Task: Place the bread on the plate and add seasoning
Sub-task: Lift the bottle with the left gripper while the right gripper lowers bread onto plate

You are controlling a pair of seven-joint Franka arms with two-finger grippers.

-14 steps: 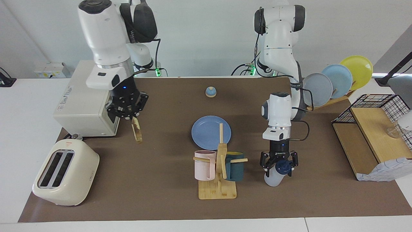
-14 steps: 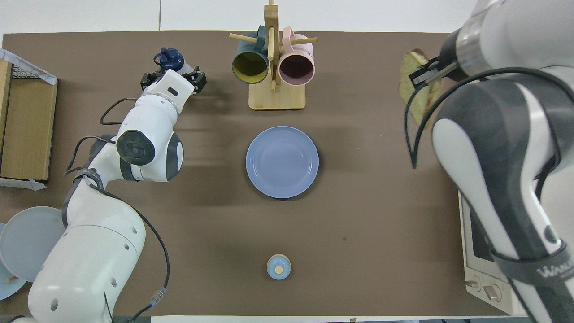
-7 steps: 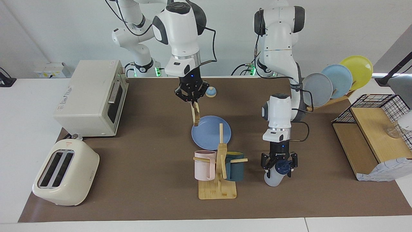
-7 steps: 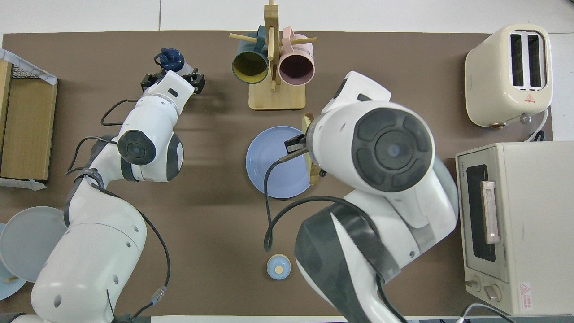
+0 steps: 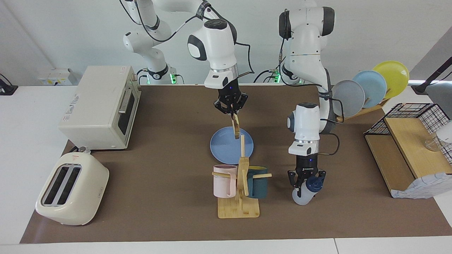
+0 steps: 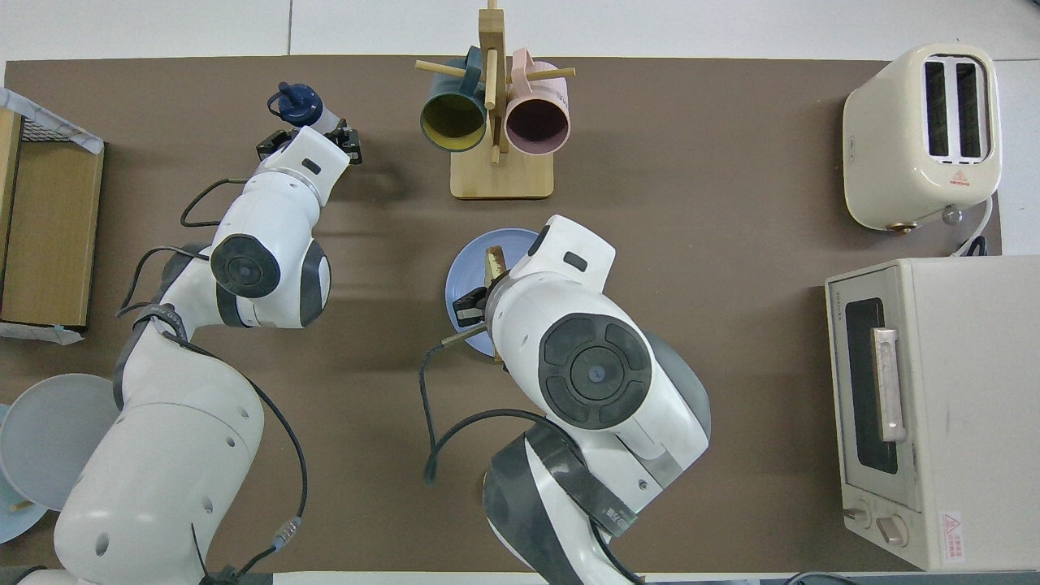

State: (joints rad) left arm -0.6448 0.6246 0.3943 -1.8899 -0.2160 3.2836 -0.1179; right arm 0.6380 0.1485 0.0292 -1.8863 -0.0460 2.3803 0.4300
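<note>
Brown matting carries the round glossy blue plate (image 5: 231, 146), over which the right gripper (image 5: 232, 112) has swung from the oven, pinching the crusty bread (image 5: 235, 129) edge-down, while the left gripper (image 5: 305, 180) is closing on the translucent seasoning (image 5: 305, 191).

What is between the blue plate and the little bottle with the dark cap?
Only bare brown table between round blue plate and whitish bottle, facing view.

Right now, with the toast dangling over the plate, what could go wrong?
The bread hangs on edge from the right gripper over the blue plate; dropped like that, it might tip off the rim. The left gripper is closing on the seasoning bottle tilted near the mug rack, which a swing toward the plate could clip.
</note>
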